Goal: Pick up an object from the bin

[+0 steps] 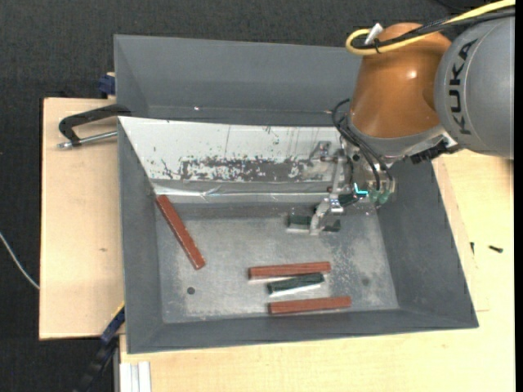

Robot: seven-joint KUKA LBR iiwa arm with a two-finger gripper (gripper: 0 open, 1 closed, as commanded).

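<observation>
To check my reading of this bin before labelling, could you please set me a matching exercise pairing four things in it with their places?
Things:
1 slanted brown stick
2 dark stick
3 front brown stick
4 gripper

Places:
A nearest the front wall of the bin
B left side of the floor
C towards the back, right of the middle
D just behind the front brown stick

Pairs: 1-B, 2-D, 3-A, 4-C
</observation>
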